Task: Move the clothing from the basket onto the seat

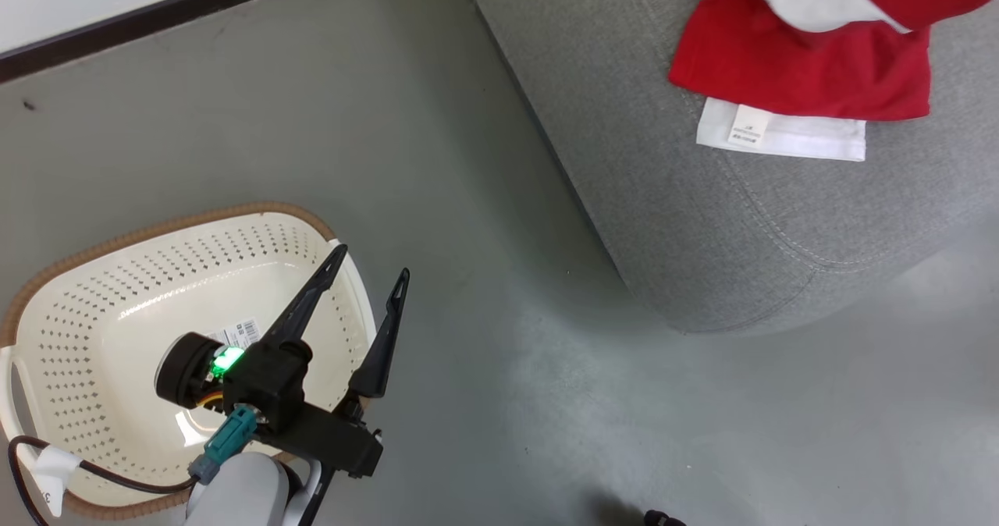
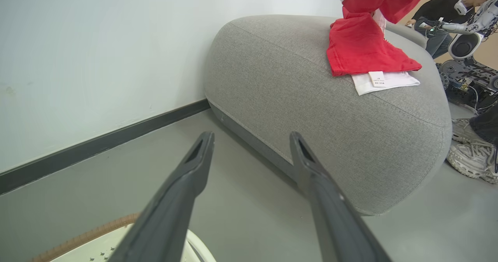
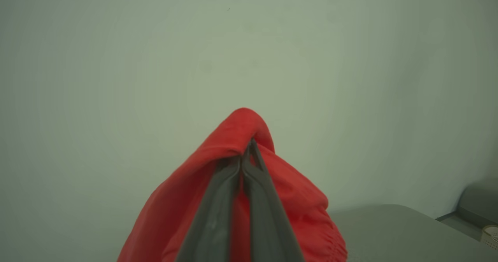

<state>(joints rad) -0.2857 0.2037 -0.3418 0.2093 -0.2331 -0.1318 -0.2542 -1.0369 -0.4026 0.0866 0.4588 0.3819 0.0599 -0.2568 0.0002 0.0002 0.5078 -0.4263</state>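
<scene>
Basket: on the floor, bare inside.
Left gripper: fingers spread, nothing between them, over the basket rim. Probably idle, with nothing there to pick.
Seat: a red garment lies flat near its end.
Right gripper: clenched on a fold of the second garment, hung above the seat. Probably held high to clear the edge.

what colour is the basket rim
Brown, with a woven look, on the basket rim; best in the head view.
</scene>
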